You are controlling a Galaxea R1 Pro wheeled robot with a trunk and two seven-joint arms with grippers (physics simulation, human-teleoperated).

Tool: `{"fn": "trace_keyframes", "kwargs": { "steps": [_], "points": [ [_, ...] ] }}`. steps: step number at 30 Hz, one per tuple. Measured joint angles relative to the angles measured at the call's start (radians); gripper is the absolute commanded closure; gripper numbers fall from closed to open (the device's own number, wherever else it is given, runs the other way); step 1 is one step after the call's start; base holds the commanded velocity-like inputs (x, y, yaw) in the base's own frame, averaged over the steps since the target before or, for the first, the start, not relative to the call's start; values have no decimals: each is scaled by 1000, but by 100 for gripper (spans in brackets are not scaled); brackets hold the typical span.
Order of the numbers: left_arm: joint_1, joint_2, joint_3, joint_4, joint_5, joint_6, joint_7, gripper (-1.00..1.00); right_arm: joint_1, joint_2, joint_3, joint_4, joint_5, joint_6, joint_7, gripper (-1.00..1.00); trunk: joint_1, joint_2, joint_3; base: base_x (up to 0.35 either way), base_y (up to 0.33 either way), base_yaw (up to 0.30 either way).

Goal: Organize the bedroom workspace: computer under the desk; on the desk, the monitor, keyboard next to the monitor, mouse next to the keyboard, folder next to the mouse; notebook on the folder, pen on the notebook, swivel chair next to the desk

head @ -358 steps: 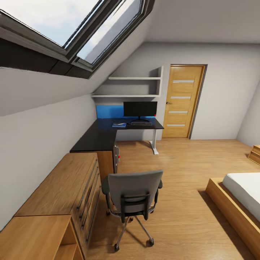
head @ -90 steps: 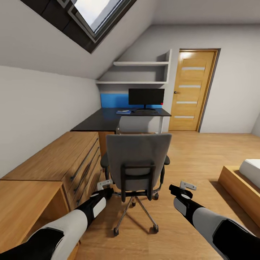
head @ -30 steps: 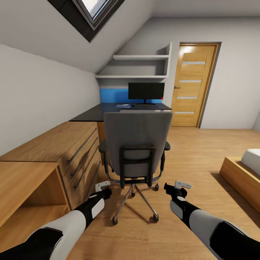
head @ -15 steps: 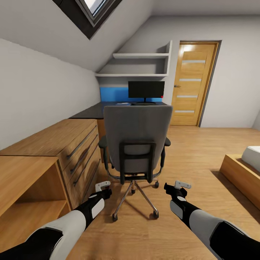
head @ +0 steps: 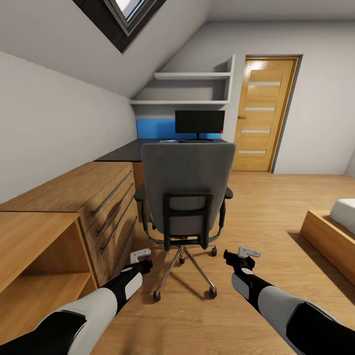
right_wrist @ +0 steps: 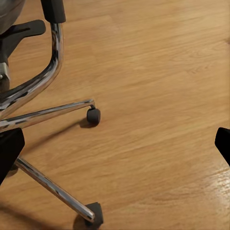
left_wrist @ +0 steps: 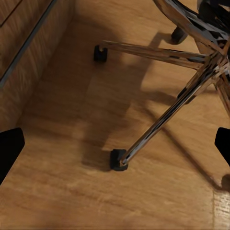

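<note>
The grey swivel chair [head: 186, 182] stands just ahead with its back to me, its metal star base [left_wrist: 191, 91] [right_wrist: 43, 115] on the floor. Behind it are the black desk [head: 118, 153], the monitor [head: 199, 122] on it, the thin keyboard [head: 198, 141] and a blue sliver of the notebook [head: 167, 141]. The chair hides the computer. Mouse, folder and pen are too small or hidden. My left gripper [head: 143, 260] [left_wrist: 115, 146] and right gripper [head: 239, 256] [right_wrist: 115, 146] hang open and empty, low on either side of the chair base.
A light wooden drawer chest [head: 84, 197] and an open wooden unit [head: 34, 246] line the left wall. A bed frame [head: 330, 236] sits at the right, and a wooden door [head: 264, 113] beyond. Bare wooden floor [head: 266, 197] lies right of the chair.
The camera has moved closer to the chair and both arms have come into view. Over the last half second almost nothing differs.
</note>
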Motion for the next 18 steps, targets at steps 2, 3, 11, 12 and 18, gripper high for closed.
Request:
{"fn": "trace_keyframes", "kwargs": {
  "steps": [2, 3, 11, 12, 18],
  "points": [
    [0, 0, -1, 4, 0, -1, 0, -100, 0, 0, 0, 0, 0, 0, 0, -100, 0, 0, 0, 116, 0, 0],
    [0, 0, -1, 5, 0, 0, 0, -100, 0, 0, 0, 0, 0, 0, 0, -100, 0, 0, 0, 173, 0, 0],
    [0, 1, 0, 10, 0, 0, 0, -100, 0, 0, 0, 1, 29, 0, 0, -100, 0, 0, 0, 194, 0, 0],
    [0, 1, 0, 10, 0, 0, 0, -100, 0, 0, 0, 1, 30, 0, 0, -100, 0, 0, 0, 63, 0, 0],
    [0, 2, 0, 10, 1, 0, 2, -100, 0, 0, 0, 1, 35, 0, 1, -100, 0, 0, 0, 65, 0, 0]
  ]
}}
